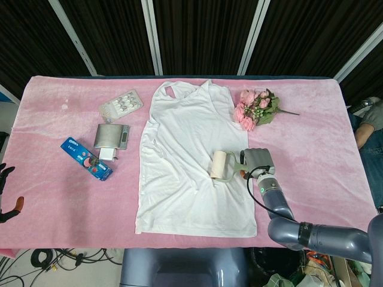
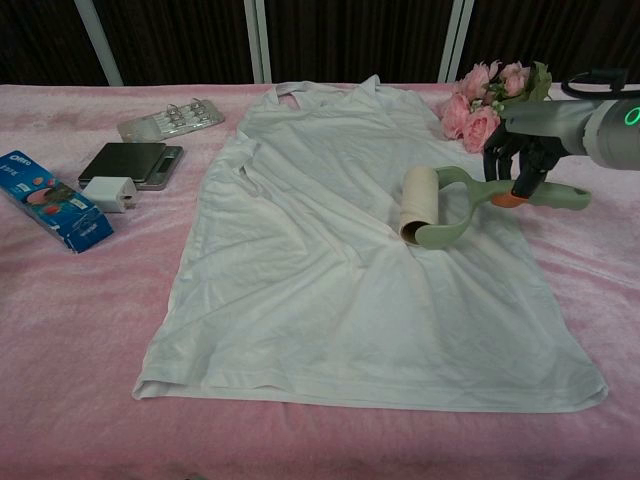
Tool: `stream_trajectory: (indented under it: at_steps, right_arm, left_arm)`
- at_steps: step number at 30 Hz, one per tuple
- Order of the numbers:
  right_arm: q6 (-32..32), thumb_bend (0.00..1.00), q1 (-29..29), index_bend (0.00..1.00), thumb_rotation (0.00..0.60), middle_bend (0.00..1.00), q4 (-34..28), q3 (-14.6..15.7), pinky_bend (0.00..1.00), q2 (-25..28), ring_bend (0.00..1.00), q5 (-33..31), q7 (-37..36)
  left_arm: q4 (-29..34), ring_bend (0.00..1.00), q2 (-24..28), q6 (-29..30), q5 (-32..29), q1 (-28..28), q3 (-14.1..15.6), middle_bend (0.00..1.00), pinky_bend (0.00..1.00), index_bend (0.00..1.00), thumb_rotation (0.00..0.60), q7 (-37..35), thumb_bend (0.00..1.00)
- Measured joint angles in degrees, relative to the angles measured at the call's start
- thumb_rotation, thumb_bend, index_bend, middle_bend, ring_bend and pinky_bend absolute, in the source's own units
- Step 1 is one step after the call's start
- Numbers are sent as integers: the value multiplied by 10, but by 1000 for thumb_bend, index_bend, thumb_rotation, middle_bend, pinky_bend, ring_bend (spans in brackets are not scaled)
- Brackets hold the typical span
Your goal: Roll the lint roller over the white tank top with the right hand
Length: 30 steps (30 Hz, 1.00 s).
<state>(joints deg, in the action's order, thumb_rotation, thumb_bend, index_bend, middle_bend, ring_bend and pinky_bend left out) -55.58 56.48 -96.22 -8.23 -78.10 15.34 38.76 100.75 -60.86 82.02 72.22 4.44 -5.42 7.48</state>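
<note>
Head view: right hand (image 1: 256, 160) clamped on the lint roller (image 1: 226, 165) handle, drum resting on the white tank top (image 1: 191, 155) toward its 3 o'clock edge
Chest view: drum's long axis runs 12 to 6, handle points to 3
Handling: roller light and rigid, best gripped by the handle; shirt soft, likely to bunch
Left hand: open and empty, at the left edge of the head view

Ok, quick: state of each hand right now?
Left hand: barely visible at the frame edge; open and empty.
Right hand: holding the pale green plastic lint roller by its handle.
</note>
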Motion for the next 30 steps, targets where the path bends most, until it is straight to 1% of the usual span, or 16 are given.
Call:
stream_trajectory:
  at_steps: [4, 10, 16, 30]
  right_arm:
    - [11, 566, -7, 726, 600, 505, -2, 8, 407, 13, 522, 1, -6]
    - [26, 566, 0, 726, 600, 505, 8, 7, 407, 12, 522, -4, -10]
    - [41, 566, 18, 728, 600, 505, 24, 1, 407, -5, 522, -19, -6]
    - [58, 566, 88, 728, 600, 505, 53, -26, 408, -56, 522, -66, 23]
  left_arm:
    - [0, 38, -1, 0, 1, 0, 0, 61, 254, 143, 600, 1, 385]
    - [1, 38, 0, 0, 0, 0, -1, 60, 254, 143, 600, -1, 385]
    - [1, 38, 1, 0, 1, 0, -1, 61, 254, 143, 600, -3, 385]
    - [1, 39, 2, -2, 1, 1, -1, 61, 254, 143, 600, -5, 385]
